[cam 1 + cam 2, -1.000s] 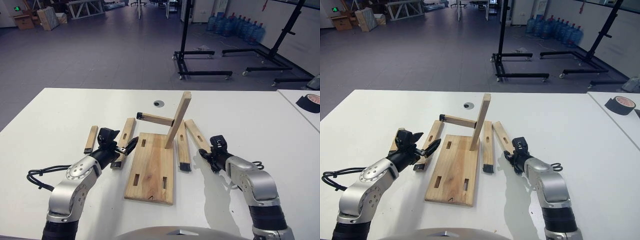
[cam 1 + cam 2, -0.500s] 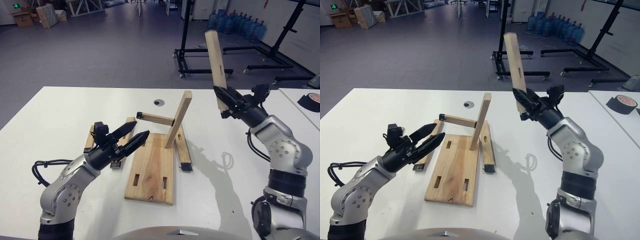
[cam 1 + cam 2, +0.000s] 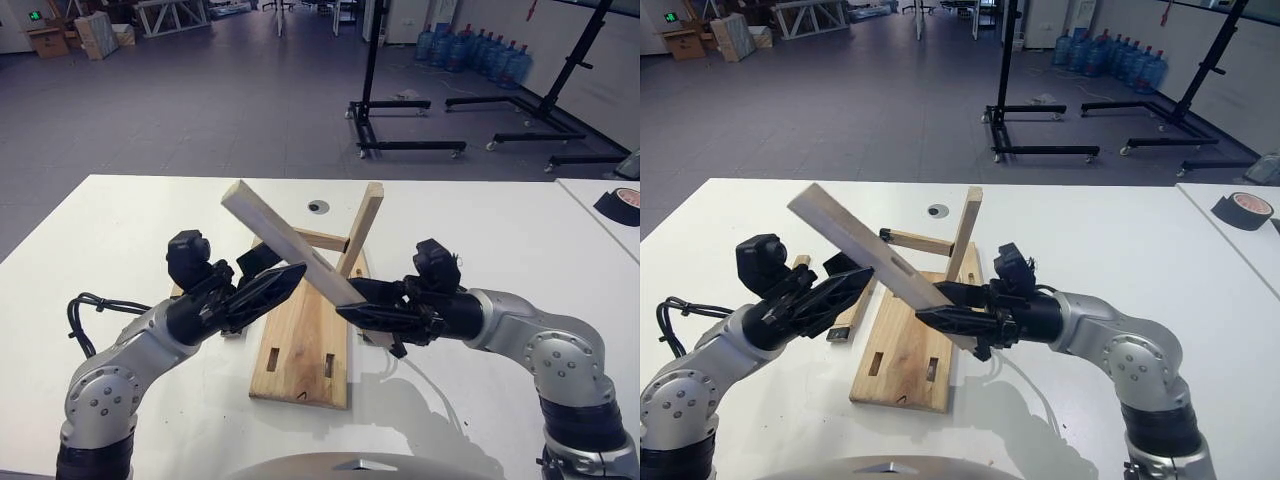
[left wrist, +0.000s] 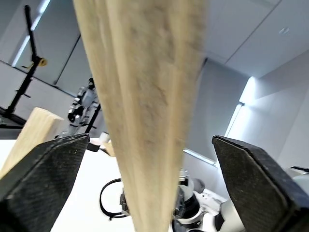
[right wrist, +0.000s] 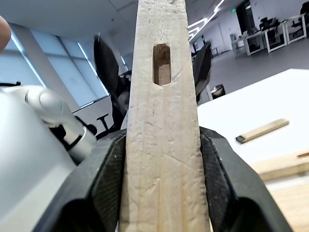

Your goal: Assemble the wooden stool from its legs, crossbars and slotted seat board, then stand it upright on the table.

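Fitting of a second leg is the step in hand, as I judge it. The right gripper (image 3: 347, 298) is clamped on the lower end of a leg (image 3: 285, 243), which slants up and away past its fingertips. The left gripper (image 3: 290, 278) has its fingers spread wide, and the same leg passes between them. Below both pairs of fingers the seat board (image 3: 300, 365) lies flat. Close behind the right fingers an upright leg (image 3: 365, 225) stands in the board, with a crossbar (image 3: 312, 238) in its side.

The next move probably calls for the left fingers to close on the leg, so that it can be turned upright and its end pressed into a free slot.

The left wrist view shows a clear gap between the wood and each finger (image 4: 43, 183), which the eye views leave doubtful. The right wrist view shows the fingers (image 5: 108, 179) tight on both sides, and a mortise (image 5: 161, 63) just past them.
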You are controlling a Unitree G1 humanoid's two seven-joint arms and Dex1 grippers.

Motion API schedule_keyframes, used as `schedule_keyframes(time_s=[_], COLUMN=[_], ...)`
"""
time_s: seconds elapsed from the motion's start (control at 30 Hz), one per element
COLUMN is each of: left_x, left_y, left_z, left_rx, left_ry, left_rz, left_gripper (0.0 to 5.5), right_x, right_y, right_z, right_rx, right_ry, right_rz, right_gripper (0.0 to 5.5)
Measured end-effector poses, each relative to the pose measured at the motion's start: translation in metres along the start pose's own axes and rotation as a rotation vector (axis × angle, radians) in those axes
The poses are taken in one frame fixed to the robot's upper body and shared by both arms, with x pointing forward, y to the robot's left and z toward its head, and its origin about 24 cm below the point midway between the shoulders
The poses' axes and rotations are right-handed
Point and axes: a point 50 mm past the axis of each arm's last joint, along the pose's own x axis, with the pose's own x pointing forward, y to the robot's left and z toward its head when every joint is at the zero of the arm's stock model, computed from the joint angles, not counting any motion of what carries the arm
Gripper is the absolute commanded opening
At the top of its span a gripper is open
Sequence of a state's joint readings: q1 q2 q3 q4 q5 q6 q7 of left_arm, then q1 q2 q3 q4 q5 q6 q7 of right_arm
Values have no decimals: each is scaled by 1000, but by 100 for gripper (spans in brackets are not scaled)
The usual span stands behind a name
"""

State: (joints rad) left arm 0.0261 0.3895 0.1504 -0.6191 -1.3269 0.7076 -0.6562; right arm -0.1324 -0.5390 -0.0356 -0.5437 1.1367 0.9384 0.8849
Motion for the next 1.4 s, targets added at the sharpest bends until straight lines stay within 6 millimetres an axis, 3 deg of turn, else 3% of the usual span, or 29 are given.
schedule_keyframes(time_s=[0.33, 0.57, 0.9, 0.93, 1.13, 1.23, 1.33, 1.4], left_x=[-5, -5, -1, 2, 1, -22, -50, -57], left_y=[-4, 11, 14, 14, 19, 39, 58, 63], left_z=[3, -2, 1, 1, -4, 7, 21, 35], left_rx=[-26, -1, 33, 43, 70, 96, 162, 227], left_ry=[-39, -10, -22, -29, -25, -46, 28, 69], left_rz=[-56, 26, 14, 7, 23, 139, 254, 265], left_gripper=[325, 221, 210, 210, 208, 204, 204, 204], right_x=[2, 2, 4, 3, -1, -7, -16, -15], right_y=[-5, -10, -12, -12, -16, -18, -28, -32], right_z=[-12, -12, -10, -9, -2, -7, -36, -44], right_rx=[-8, -8, -17, -13, 57, 5, -92, -163], right_ry=[36, 1, -30, -38, -86, -3, 232, 295], right_rz=[5, -27, -14, -10, -14, -62, -190, -219], right_gripper=[201, 201, 201, 238, 335, 382, 449, 479])
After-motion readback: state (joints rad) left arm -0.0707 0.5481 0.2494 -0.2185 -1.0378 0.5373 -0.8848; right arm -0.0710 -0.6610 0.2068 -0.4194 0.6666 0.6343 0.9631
